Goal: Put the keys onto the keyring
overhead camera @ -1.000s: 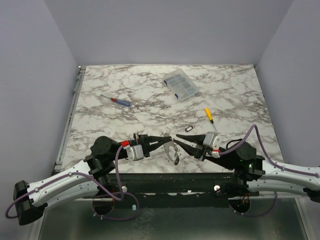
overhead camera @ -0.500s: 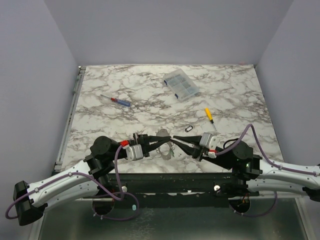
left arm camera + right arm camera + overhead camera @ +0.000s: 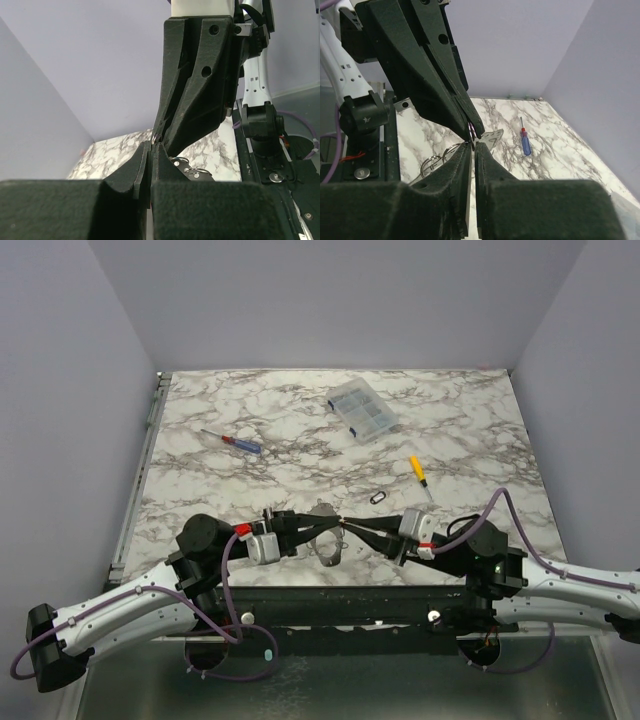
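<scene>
**Operator:** Comparing this moment with one second ago, what differs?

**Technician:** Both arms remain well above the near edge of the table. The left gripper and the right gripper still meet tip to tip. The meeting point now sits slightly further left. The keys hang just below it and have swung from its right side to its left.

**Operator:** State of the jaws?

**Technician:** Each pair is pressed almost together. Both appear to pinch the thin wire of the keyring from opposite sides.

**Operator:** Meaning for the task?

**Technician:** As a judgement, the ring is being worked rather than released, and the swing suggests it is being turned between the tips. One key shows just beyond the tips. Whether it is threaded cannot be told, so treat the task as unfinished.
</scene>
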You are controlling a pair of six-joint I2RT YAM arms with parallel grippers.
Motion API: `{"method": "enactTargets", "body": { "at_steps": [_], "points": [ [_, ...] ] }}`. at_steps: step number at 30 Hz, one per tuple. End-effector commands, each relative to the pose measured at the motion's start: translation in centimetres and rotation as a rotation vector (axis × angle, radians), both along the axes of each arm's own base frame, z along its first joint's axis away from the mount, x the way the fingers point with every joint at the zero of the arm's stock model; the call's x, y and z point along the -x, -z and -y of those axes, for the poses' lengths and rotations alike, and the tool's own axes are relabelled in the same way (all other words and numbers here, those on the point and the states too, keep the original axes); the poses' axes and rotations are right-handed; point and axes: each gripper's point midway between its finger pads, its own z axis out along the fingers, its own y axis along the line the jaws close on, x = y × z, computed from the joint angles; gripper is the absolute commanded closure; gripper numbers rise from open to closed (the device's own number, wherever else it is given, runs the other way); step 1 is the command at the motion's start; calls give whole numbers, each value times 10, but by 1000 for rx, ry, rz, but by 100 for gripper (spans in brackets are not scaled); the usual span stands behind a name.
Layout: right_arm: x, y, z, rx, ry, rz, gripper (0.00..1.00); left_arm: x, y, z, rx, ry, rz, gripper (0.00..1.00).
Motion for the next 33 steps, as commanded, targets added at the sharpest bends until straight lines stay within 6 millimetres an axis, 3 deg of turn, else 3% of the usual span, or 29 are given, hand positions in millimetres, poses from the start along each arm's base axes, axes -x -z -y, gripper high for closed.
{"method": "enactTargets", "body": {
  "at_steps": [1,5,8,11,14,16,23,33],
  "points": [
    [5,-12,-8,-11,-37,29,88,12,-1,1,15,66,8,100],
    [-2,-12,-8,-11,1,34,98,10,2,1,11,55,-1,100],
    [-7,-15,-5,-13,33,41,99,4,7,0,-2,17,-7,98],
    [-11,-16,1,0,62,61,99,-6,16,-1,-43,-41,-5,79],
    [-19,-7,4,72,106,76,99,-18,33,-2,-128,-101,-15,46],
    [-25,0,4,133,135,77,99,-23,44,-1,-191,-124,-12,37],
    [-39,26,6,309,208,71,99,-28,56,-1,-265,-145,-2,40],
    [-49,43,12,426,262,97,99,-37,58,-10,-281,-211,24,47]
  ]
}}
